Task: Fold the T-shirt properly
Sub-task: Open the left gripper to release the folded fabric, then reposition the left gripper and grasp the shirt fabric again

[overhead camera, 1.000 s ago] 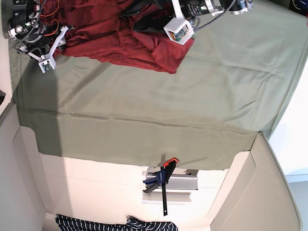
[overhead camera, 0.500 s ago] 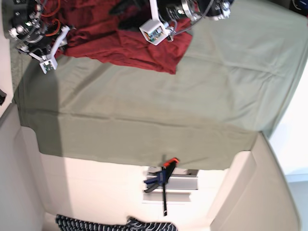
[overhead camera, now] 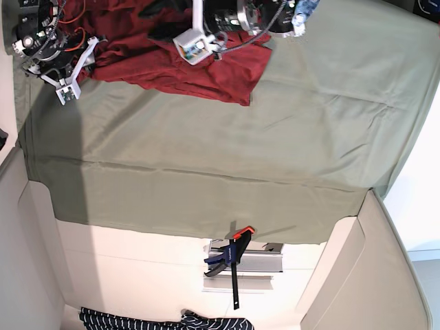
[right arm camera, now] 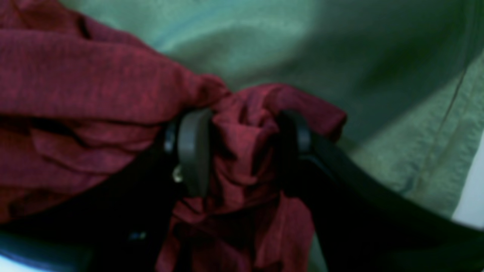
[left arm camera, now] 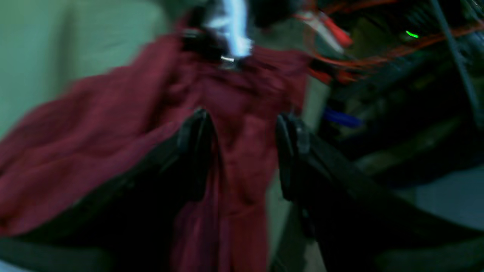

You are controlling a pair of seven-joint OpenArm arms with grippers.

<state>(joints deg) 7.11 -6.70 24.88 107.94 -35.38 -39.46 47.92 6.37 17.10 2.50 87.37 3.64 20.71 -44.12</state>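
Was blocked at top edge by shirt (overhead camera: 172, 69), left arm (overhead camera: 240, 15), right arm (overhead camera: 42, 41); lay open across worktop (overhead camera: 275, 137) down to clamp (overhead camera: 232, 256).

no text, label, brand or number you can read in any view. white camera housing (overhead camera: 192, 45) on arm: small coloured marks, too small to read. clamp (overhead camera: 232, 256) below table edge: no legible marking. wrist views too blurred for reading; green light (left arm camera: 412, 34) is only a dot. t-shirt (overhead camera: 137, 58): plain red where it shows.
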